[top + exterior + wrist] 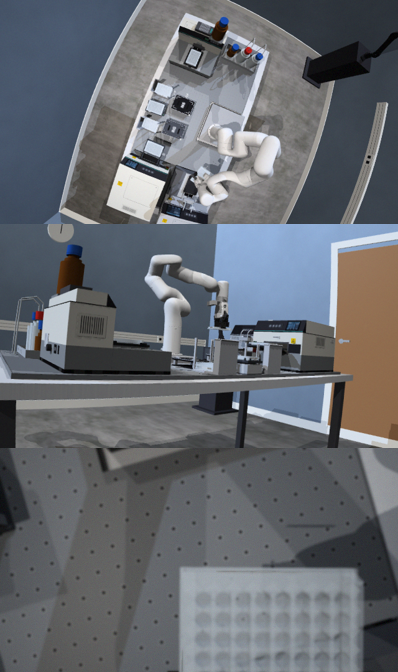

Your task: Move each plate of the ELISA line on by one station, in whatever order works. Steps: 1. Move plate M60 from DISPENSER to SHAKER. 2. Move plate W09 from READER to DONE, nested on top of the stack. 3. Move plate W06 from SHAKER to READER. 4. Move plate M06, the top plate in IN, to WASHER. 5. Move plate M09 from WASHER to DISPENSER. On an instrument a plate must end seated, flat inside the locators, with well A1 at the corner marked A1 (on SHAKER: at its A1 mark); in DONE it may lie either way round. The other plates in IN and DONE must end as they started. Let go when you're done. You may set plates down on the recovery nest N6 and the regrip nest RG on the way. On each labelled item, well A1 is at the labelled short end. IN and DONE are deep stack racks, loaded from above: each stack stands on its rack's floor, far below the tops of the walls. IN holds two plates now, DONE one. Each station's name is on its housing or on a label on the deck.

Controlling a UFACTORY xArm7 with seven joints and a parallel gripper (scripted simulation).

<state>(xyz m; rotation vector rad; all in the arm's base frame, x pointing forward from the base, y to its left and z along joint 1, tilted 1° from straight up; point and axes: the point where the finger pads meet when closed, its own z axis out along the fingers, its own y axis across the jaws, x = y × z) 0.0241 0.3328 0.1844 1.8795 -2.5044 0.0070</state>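
Observation:
My gripper [221, 324] is shut on a white well plate [270, 620] and holds it level above the perforated deck, beside the front instrument with the dark, empty nest [190, 186]. In the overhead view the held plate [201, 172] shows just under the wrist. I cannot read its label in any view, and the fingers are out of the wrist view. Another plate sits on the tray [153, 149] of the large white instrument. One more plate lies in the far instrument [193, 57]. Three stations along the left edge show plates [163, 89] [155, 107] [150, 124].
Two flat nests, one black [183, 105] and one grey [175, 128], lie mid-deck. Bottles [247, 53] stand in a rack at the far end and a brown bottle [219, 30] on the far instrument. Tall rack walls [224, 356] rise near the held plate.

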